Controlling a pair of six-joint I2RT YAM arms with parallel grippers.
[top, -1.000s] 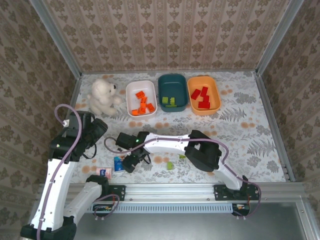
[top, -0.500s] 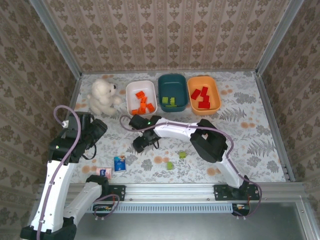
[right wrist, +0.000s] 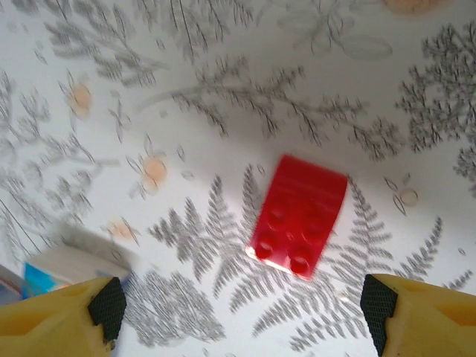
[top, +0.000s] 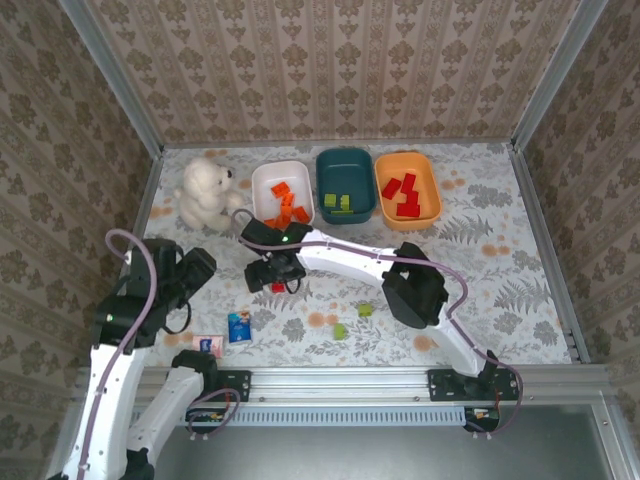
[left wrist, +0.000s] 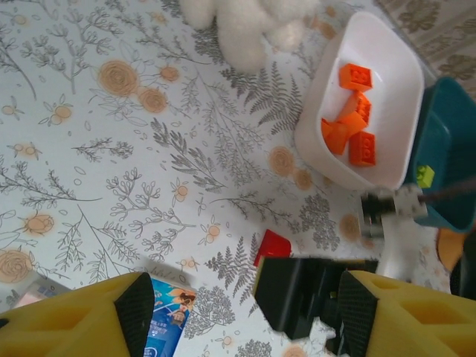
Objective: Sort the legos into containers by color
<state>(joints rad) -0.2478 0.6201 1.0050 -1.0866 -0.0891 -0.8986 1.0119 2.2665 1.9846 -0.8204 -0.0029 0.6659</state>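
Top external: floral-print table [top: 500, 250], damask-papered walls [top: 330, 70]; left tool [left wrist: 242, 305], right tool [right wrist: 242, 305] both agape.

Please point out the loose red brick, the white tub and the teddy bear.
red brick [right wrist: 297, 216], right wrist view, its top face.
white tub [left wrist: 394, 89], left wrist view, bare inner floor.
teddy bear [top: 205, 192], top external view, its body.

The left arm [top: 105, 385] and right arm [top: 340, 262] are built of white tubular links joined by black motor housings, and a pale purple cable [top: 155, 275] loops along each. The left hand [left wrist: 242, 312] and right hand [right wrist: 242, 312] have blocky yellow fingers [left wrist: 74, 320] faced with black pads [right wrist: 108, 303]. Black base brackets [top: 455, 383] sit on a silver rail [top: 340, 380].
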